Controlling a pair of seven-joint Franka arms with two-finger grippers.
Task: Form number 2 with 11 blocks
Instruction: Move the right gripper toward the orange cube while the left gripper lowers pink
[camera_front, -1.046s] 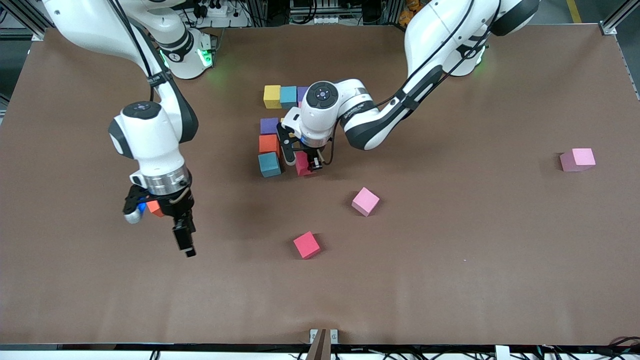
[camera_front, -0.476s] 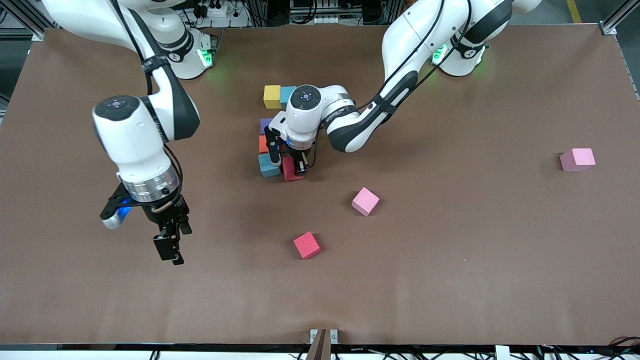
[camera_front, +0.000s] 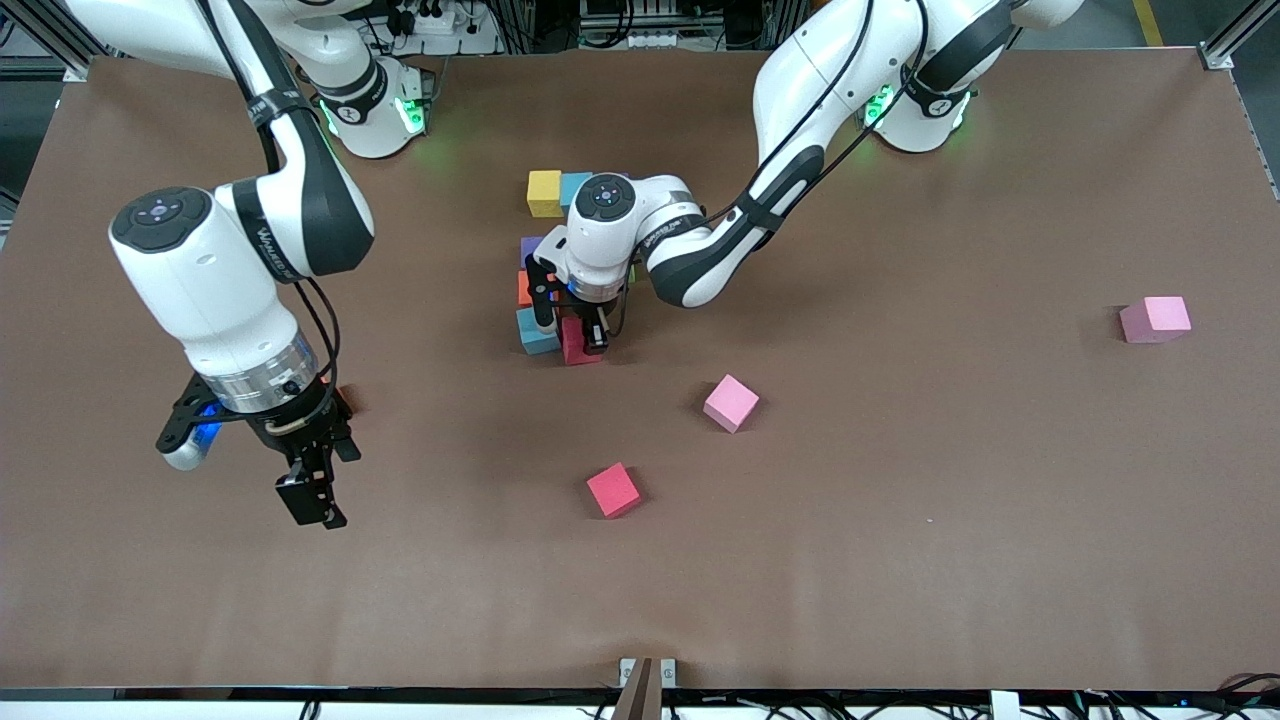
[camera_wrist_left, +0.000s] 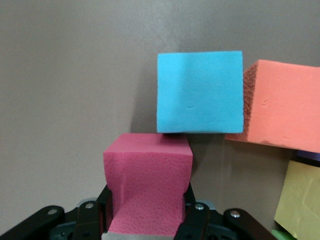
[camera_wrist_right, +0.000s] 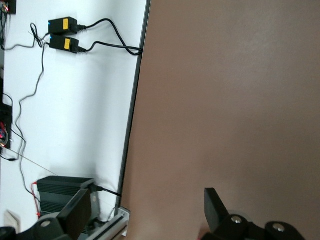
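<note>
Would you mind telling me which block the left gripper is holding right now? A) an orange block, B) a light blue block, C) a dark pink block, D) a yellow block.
C: in the left wrist view the left gripper is shut on a dark pink block, with the light blue block and orange block lying free on the table next to it.

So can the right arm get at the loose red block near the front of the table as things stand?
Probably yes. The right gripper is open and empty over bare table, and nothing stands between it and the red block. The left gripper is busy at the digit, shut on a dark pink block.
</note>
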